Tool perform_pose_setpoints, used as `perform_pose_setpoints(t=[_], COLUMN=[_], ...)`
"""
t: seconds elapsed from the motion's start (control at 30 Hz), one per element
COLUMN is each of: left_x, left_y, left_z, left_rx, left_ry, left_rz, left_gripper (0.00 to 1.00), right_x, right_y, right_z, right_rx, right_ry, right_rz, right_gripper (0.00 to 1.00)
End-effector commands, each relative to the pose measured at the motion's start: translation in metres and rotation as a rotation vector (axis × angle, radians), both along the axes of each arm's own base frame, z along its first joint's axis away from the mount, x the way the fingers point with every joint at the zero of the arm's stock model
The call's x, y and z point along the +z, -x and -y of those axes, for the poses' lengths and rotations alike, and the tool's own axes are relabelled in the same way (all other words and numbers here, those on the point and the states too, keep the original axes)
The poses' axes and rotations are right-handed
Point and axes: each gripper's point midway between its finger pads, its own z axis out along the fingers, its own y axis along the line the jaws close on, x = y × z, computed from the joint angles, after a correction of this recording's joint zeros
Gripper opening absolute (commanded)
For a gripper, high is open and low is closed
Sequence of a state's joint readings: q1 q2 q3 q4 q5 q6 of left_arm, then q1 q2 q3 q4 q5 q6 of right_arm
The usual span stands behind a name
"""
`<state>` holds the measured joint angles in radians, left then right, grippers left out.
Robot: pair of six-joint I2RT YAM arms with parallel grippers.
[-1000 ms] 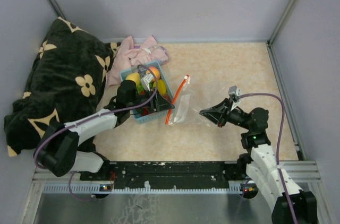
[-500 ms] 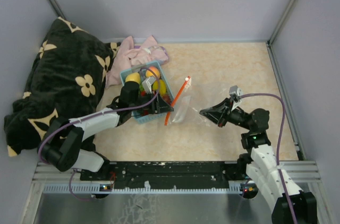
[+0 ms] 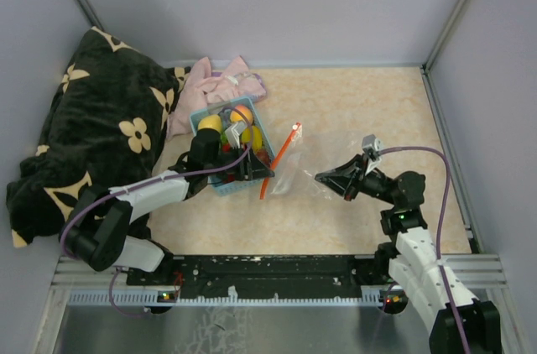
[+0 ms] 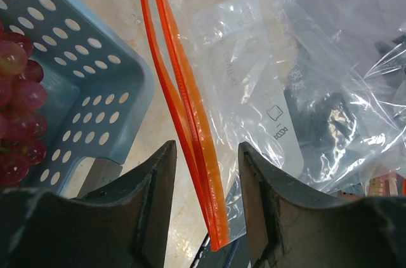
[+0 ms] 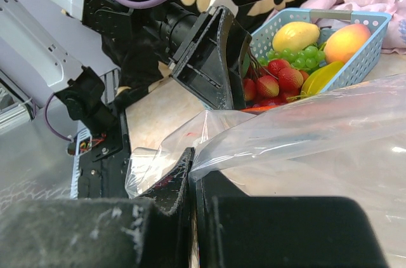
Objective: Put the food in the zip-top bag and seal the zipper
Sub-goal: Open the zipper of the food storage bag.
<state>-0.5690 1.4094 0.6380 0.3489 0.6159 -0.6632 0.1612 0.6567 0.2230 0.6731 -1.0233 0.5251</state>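
My left jaws apart, straddling zipper (image 4: 195, 147) just beside blue basket (image 4: 108, 84). My right jaws clamped on opposite edge of zip-top bag (image 3: 290, 171), which is held above surface (image 3: 369, 111). Food (image 5: 295, 35) heaped in basket.

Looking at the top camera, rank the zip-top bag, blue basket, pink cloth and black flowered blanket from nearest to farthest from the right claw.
1. The zip-top bag, pinched in the right claw, on its left.
2. The blue basket, further left.
3. The pink cloth, back left.
4. The black flowered blanket, far left.
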Motion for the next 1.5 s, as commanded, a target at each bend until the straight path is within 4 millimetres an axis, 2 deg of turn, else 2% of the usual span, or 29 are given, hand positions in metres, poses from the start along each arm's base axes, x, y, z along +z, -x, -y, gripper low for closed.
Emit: perform_pose_setpoints(t=[0.0, 0.2, 0.4, 0.43, 0.47, 0.6, 0.73, 0.83, 1.13, 1.33, 1.47], left_x=[0.019, 0.019, 0.027, 0.028, 0.029, 0.034, 0.038, 0.04, 0.046, 0.051, 0.051], left_y=[0.001, -0.003, -0.008, -0.008, -0.008, -0.013, -0.019, -0.022, -0.03, -0.03, -0.03], left_z=[0.009, 0.004, -0.003, -0.003, -0.003, -0.006, -0.013, -0.014, -0.009, 0.0, 0.006], left_rx=[-0.041, -0.014, 0.017, 0.017, 0.019, 0.044, 0.093, 0.112, 0.167, 0.185, 0.188], left_ry=[0.054, 0.02, -0.012, -0.01, -0.007, -0.026, -0.057, -0.067, -0.143, -0.176, -0.2], left_rz=[0.039, 0.073, 0.129, 0.134, 0.138, 0.169, 0.209, 0.231, 0.315, 0.381, 0.412], left_gripper=[0.48, 0.28, 0.0, 0.0, 0.0, 0.0, 0.0, 0.0, 0.0, 0.0, 0.0], right_x=[0.016, 0.011, 0.001, -0.001, -0.003, -0.011, -0.02, -0.035, -0.05, -0.026, -0.014], right_y=[0.003, -0.001, -0.007, -0.01, -0.013, -0.025, -0.043, -0.05, -0.065, -0.073, -0.077], right_z=[-0.003, -0.002, -0.001, 0.0, 0.001, 0.006, 0.019, 0.035, 0.079, 0.066, 0.036], right_rx=[0.019, 0.006, -0.021, -0.032, -0.047, -0.116, -0.252, -0.367, -0.632, -0.616, -0.56], right_ry=[-0.012, -0.002, 0.021, 0.025, 0.032, 0.075, 0.146, 0.236, 0.454, 0.46, 0.442], right_rz=[0.081, 0.068, 0.025, 0.007, -0.011, -0.106, -0.239, -0.373, -0.566, -0.554, -0.538], right_gripper=[0.0, 0.0, 0.0, 0.0, 0.06, 0.42, 0.56, 0.6, 0.63, 0.65, 0.65])
